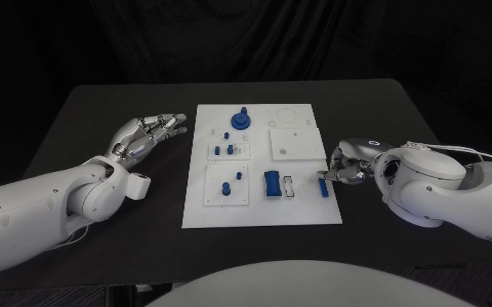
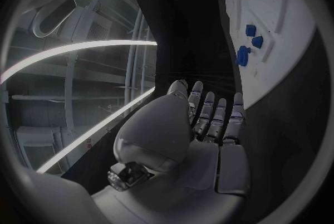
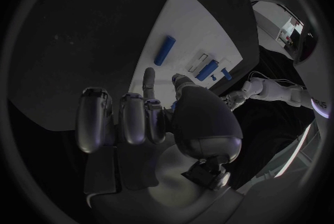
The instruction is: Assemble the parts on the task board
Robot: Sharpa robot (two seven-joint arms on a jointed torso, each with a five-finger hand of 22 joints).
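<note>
1. White rectangular task board (image 1: 308, 216) lay mid-bench, carrying small blue plastic parts: round knobbed piece (image 1: 242, 120) at the far end, pegs on the left-hand inset plates, large blue block (image 1: 273, 183) and slim blue bar (image 1: 323, 187) at the near right.
2. Right hand (image 1: 347, 168) hovered over the board's right edge, fingers curled well above the bar; whether it grasped anything could not be told.
3. Left hand (image 1: 152, 133) hovered released, fingers apart, above the black bench (image 1: 113, 115) left of the board.
4. Judged step: picking up the bar; the next move calls for a secure pinch.
5. Open bench lay on both sides; the board edge was well below the right fingers.
</note>
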